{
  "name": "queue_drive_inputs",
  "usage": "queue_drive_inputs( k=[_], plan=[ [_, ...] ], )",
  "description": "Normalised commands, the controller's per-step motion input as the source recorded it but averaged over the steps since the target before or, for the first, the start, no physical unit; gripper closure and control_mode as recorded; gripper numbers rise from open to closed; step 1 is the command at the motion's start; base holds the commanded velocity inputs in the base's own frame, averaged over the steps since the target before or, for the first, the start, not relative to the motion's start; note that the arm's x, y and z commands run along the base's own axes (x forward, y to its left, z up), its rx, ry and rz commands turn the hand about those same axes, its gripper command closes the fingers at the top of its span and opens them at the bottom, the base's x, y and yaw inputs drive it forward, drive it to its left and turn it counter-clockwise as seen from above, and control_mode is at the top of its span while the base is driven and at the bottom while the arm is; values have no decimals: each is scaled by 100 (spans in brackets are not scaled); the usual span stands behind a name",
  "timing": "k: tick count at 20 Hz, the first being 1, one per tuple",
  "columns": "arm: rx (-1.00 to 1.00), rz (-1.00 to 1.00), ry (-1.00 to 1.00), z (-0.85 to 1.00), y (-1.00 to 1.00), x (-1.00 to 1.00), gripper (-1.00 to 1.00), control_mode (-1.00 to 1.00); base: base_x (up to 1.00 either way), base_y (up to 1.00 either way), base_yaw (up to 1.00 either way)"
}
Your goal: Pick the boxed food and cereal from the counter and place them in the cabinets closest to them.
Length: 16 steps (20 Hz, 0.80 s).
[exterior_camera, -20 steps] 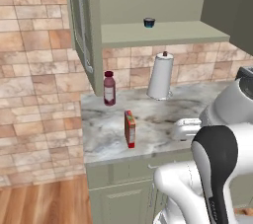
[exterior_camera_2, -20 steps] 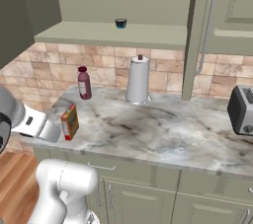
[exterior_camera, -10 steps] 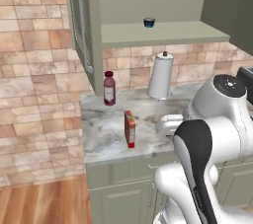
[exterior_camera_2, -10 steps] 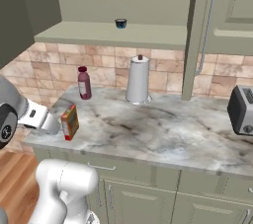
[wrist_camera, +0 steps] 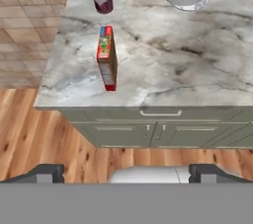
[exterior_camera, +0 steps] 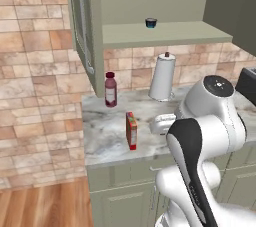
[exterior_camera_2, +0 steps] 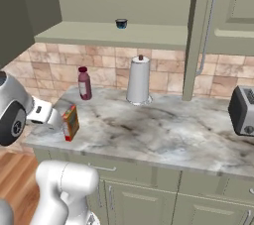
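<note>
The green wall cabinets hang open above the marble counter, with a small dark cup on the inner shelf. A toaster sits at the counter's far right. A paper towel roll stands by the brick wall, a dark red bottle to its left. The orange cereal box stands upright near the counter's front edge. The gripper hovers in front of the counter, still well short of it, fingers spread wide, holding nothing.

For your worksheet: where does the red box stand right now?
The red box stands upright near the counter's front left edge, in front of the dark red bottle.
</note>
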Motion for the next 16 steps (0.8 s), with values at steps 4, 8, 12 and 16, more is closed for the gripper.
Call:
queue_drive_inputs(
  k=[4,8,12,16],
  plan=[
    [0,6,-7,-23,15,30,-100,-100,0,0,0],
    [0,5,-7,-24,15,28,-100,-100,0,0,0],
    [0,4,-8,-23,10,31,-100,-100,0,0,0],
    [0,3,-7,-26,5,34,-100,-100,0,0,0]
  ],
)
